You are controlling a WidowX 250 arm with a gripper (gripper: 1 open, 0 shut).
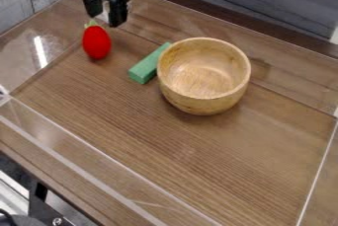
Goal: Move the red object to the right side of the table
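The red object (95, 41) is a small strawberry-shaped toy standing on the brown wood-grain table (199, 161) at the far left. My black gripper (106, 17) hangs just behind and above it, pointing down, its two fingers open with nothing between them. The fingertips are apart from the toy.
A flat green block (149, 62) lies right of the toy, touching a round wooden bowl (205, 74) near the table's middle. Low clear acrylic walls (34, 33) edge the tabletop on the left, front and right.
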